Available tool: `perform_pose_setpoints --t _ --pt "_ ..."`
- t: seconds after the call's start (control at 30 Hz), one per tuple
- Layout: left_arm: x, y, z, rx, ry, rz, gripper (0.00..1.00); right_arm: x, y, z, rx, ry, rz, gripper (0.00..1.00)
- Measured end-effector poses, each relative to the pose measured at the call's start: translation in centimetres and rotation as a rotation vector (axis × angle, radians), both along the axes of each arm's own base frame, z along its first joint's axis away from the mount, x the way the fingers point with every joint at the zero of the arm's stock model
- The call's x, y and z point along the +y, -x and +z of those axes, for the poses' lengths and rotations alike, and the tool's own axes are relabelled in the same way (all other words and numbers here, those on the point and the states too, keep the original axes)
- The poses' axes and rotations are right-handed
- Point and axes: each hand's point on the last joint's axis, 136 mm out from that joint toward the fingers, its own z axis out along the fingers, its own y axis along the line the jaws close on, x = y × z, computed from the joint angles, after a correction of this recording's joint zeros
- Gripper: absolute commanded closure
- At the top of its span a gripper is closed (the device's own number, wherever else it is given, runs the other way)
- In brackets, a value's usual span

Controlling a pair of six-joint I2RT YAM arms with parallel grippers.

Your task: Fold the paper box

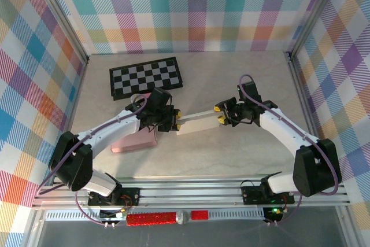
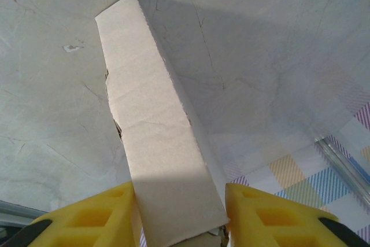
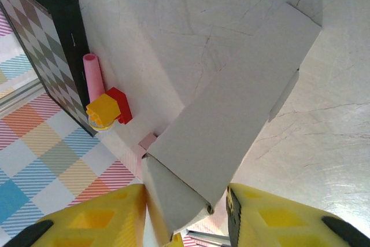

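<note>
Where the table [image 1: 231,160] is nearest the cam: rail [image 1: 191,192] across its edge, both arm bases bolted on, L at left, R at right.
Pink sheet [image 1: 136,142]: flat on table, partly under L arm, just on the near side of L gripper.
L gripper [image 1: 176,118]: left of centre, pointing right. In L wrist cam its yellow fingers [image 2: 92,221] straddle box's L end, one on each long edge.
Box [image 1: 199,122]: long, narrow, pale card strip, mid-table, spanning btwn the 2 grippers.
Box axis: approx left-right, R end slightly farther back than L end.
Box, L wrist cam: runs away from fingers, leaning up-left, far end cut square; its shadow falls on table to the right.
Box, R wrist cam: runs up-right from fingers, w/ a second face angled down at the gripped end and a small flap sticking out near far end.
R gripper [image 1: 221,115]: right of centre, pointing left, pressed onto box's R end and holding it.
Pink tube [image 3: 92,79]: on table beyond box in R wrist cam, alongside board edge.
Red-yellow block [image 3: 108,110]: at tube's near end; can't tell if joined.
Board [image 1: 145,77]: black-white checker, flat, far-left of table, behind L gripper, slightly skewed.
Walls [image 1: 191,10]: pastel plaid, on 3 sides.
</note>
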Motion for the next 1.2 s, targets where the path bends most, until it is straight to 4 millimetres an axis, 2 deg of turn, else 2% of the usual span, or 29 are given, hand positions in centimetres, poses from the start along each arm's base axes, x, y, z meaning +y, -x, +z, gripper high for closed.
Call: perform_pose_setpoints --t 0.23,0.33,0.43,0.47,0.6,0.77,0.83,0.9,1.0,1.07,1.2 --pt "0.4 -0.6 0.1 -0.010 0.006 0.016 0.35 0.0 0.0 0.0 0.000 0.000 -0.001 0.59" --pt "1.7 -0.8 0.3 -0.009 -0.026 0.021 0.31 0.0 0.0 0.0 0.002 -0.001 -0.003 0.59" --pt "3.1 -0.7 1.6 -0.045 -0.043 0.014 0.29 0.0 0.0 -0.1 0.003 -0.001 -0.004 0.60" --pt "3.5 -0.6 2.0 -0.059 -0.046 0.010 0.30 0.0 -0.1 0.0 0.002 -0.001 -0.004 0.60" --pt "4.0 -0.9 4.2 -0.163 -0.038 -0.038 0.44 0.1 -0.3 0.0 0.001 -0.003 -0.005 0.60" --pt "3.1 -1.5 5.1 -0.255 -0.074 -0.197 0.60 0.1 -0.4 0.0 0.000 -0.004 -0.006 0.60" --pt "2.7 -1.7 6.0 -0.287 -0.100 -0.274 0.73 0.1 -0.4 0.0 0.000 -0.004 -0.006 0.60" --pt "2.6 -1.7 6.8 -0.326 -0.120 -0.332 0.79 0.2 -0.5 0.0 0.001 -0.004 -0.006 0.60" --pt "2.6 -1.6 7.9 -0.368 -0.171 -0.435 0.78 0.2 -0.6 0.0 0.001 -0.004 -0.006 0.60" --pt "2.5 -1.8 8.2 -0.382 -0.207 -0.501 0.73 0.2 -0.6 0.0 0.001 -0.004 -0.006 0.60" --pt "2.7 -1.1 6.7 -0.350 -0.241 -0.573 0.62 0.2 -0.6 0.0 0.001 -0.004 -0.006 0.60"
